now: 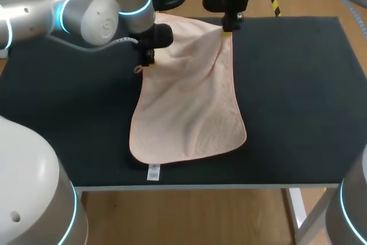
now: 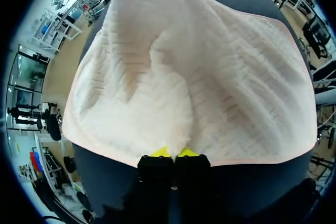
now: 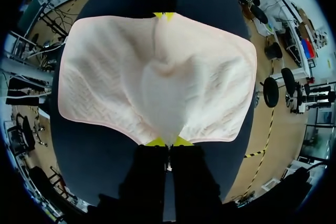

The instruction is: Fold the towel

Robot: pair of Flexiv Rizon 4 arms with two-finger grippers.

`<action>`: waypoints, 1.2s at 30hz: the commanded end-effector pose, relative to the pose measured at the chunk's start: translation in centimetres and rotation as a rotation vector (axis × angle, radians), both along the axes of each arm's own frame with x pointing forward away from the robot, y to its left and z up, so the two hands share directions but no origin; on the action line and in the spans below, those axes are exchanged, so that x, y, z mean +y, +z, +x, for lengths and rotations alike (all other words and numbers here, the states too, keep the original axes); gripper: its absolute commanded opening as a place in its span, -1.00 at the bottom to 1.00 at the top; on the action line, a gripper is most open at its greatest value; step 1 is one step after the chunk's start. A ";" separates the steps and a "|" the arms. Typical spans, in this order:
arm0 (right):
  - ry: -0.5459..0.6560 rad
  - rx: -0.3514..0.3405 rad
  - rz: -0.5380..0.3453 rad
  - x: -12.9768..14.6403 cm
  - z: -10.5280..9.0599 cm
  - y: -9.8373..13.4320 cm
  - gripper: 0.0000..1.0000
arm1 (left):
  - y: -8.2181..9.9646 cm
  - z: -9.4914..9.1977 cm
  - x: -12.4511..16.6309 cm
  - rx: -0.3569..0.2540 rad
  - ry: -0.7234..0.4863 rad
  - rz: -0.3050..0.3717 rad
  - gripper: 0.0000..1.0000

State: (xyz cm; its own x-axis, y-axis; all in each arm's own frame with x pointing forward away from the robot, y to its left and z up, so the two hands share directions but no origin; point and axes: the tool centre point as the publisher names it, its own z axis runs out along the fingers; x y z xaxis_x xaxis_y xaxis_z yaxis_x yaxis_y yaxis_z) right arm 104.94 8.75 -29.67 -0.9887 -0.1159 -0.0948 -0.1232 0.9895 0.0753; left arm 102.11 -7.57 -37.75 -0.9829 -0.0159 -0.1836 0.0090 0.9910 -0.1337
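Note:
A pale pink towel (image 1: 192, 107) lies lengthwise on the black table (image 1: 298, 84), its near end flat and its middle raised. My left gripper (image 1: 149, 55) is shut on the left long edge, around its middle. My right gripper (image 1: 226, 30) is shut on the right long edge, around its middle. In the left wrist view the towel (image 2: 194, 66) spreads out ahead of the gripper (image 2: 175, 153), whose yellow tips pinch its hem. In the right wrist view the gripper (image 3: 169, 141) pinches the towel (image 3: 157, 77) edge, and my left gripper's yellow tips (image 3: 164, 16) show at the opposite edge.
A white label (image 1: 153, 171) hangs from the towel's near edge, close to the table's front edge. A small loop (image 1: 138, 70) sticks out of the left hem below my left gripper. Bare black table lies on both sides of the towel.

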 end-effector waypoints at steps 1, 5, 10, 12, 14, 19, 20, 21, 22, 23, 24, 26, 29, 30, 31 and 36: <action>0.002 -0.004 0.003 -0.2 -0.1 0.0 -1.00 | 3.6 -1.6 1.9 -0.030 0.013 -0.025 -1.00; 0.001 -0.013 -0.006 -0.7 -0.1 0.3 -1.00 | 6.5 -1.7 2.9 -0.060 0.025 -0.046 -1.00; 0.012 -0.032 -0.020 -1.2 -0.2 1.2 -1.00 | 9.6 -1.7 3.5 -0.106 0.041 -0.051 -1.00; 0.018 -0.038 -0.030 -1.5 -0.3 1.4 -1.00 | 10.5 -1.7 3.7 -0.114 0.041 -0.057 -1.00; 0.017 -0.041 -0.040 -2.0 -0.4 1.6 -1.00 | 11.1 -1.8 4.0 -0.125 0.044 -0.048 -1.00; 0.007 -0.041 -0.030 -2.8 -0.6 2.5 -1.00 | 12.4 -1.8 4.4 -0.133 0.061 -0.042 -1.00; 0.004 -0.042 -0.024 -2.9 -0.7 2.7 -1.00 | 12.7 -1.9 4.5 -0.135 0.064 -0.041 -1.00; 0.002 -0.046 -0.019 -3.0 -0.7 3.0 -1.00 | 13.0 -1.9 4.5 -0.139 0.074 -0.031 -1.00; 0.002 -0.049 -0.013 -3.0 -0.8 3.3 -1.00 | 13.4 -1.9 4.6 -0.146 0.078 -0.052 -1.00; 0.002 -0.054 -0.005 -3.1 -0.8 3.6 -1.00 | 13.7 -1.9 4.7 -0.149 0.083 -0.063 -1.00; 0.004 -0.059 0.001 -3.1 -0.9 4.0 -1.00 | 14.1 -1.9 4.7 -0.154 0.086 -0.060 -1.00; 0.012 -0.071 0.018 -3.1 -0.9 4.8 -1.00 | 14.9 -1.9 4.8 -0.177 0.091 -0.063 -1.00; 0.030 -0.090 0.045 -3.1 -0.8 6.2 -1.00 | 16.2 -1.8 5.0 -0.204 0.092 -0.058 -1.00; 0.035 -0.099 0.049 -3.1 -0.7 6.7 -1.00 | 16.7 -1.8 5.1 -0.207 0.092 -0.054 -1.00; 0.040 -0.107 0.053 -3.1 -0.7 7.3 -1.00 | 17.2 -1.7 5.2 -0.214 0.091 -0.057 -1.00; 0.056 -0.154 0.040 -3.3 0.0 9.9 -1.00 | 19.6 -1.1 5.6 -0.261 0.092 -0.025 -1.00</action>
State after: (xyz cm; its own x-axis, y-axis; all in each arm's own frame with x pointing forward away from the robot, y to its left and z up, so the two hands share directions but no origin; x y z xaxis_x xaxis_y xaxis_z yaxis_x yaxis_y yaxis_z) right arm 105.57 5.86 -21.23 -0.9568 -0.1611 -0.2421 -0.1905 0.9762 0.1035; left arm 101.65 -2.25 -19.85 -0.8979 -0.1098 -0.4264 -0.0337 0.9827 -0.1820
